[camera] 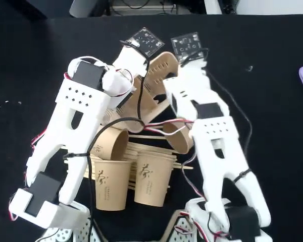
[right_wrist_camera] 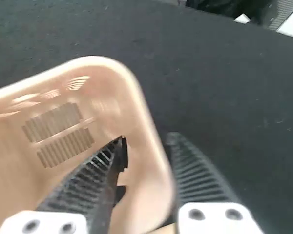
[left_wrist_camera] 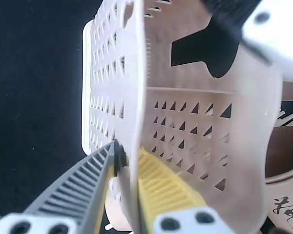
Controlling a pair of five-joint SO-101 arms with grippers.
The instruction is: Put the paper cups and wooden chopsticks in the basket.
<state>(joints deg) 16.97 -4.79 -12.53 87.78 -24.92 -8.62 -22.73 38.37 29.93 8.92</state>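
Left gripper [left_wrist_camera: 128,148] clamps the basket wall and right gripper [right_wrist_camera: 146,141] is closing on it. Cups [camera: 111,186] and chopsticks [camera: 156,151] lie just nearward, between the arms.

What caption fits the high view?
One white robot arm grips and another closes on a tilted beige perforated plastic basket beside brown paper cups and wooden chopsticks.

Nothing legible. Brown paper cup [camera: 111,184] and neighbouring brown paper cup [camera: 152,177] each carry a dark brush-style printed mark on the side, unreadable; tipped brown paper cup [camera: 112,143] behind shows small dark print, also unreadable
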